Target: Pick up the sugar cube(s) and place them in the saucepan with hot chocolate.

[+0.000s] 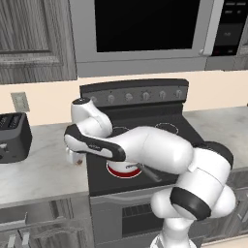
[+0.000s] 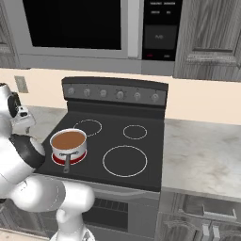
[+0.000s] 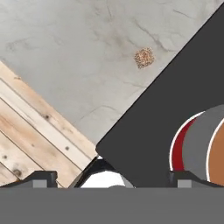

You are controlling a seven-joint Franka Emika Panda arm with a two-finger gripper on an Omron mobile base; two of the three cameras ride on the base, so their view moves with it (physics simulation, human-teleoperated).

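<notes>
The sugar cube (image 3: 144,57), tiny, tan and speckled, lies on the grey marbled counter just left of the black stove. In the left base view it is a small brown speck (image 1: 79,163) beside my gripper (image 1: 73,156), which hangs low over the counter edge. My gripper (image 3: 113,178) is open wide, with nothing between its fingertips (image 3: 42,177); the cube is ahead of them, apart. The saucepan with hot chocolate (image 2: 68,142) stands on the front left burner, its dark handle (image 2: 66,163) pointing to the stove front. My arm covers most of the pan (image 1: 124,170) in the left base view.
A black toaster (image 1: 13,137) stands on the counter (image 1: 43,169) to the left, with a wall outlet (image 1: 20,101) behind it. A microwave (image 1: 145,29) hangs over the stove (image 2: 117,141). Wooden floor (image 3: 26,131) shows beyond the counter's front edge.
</notes>
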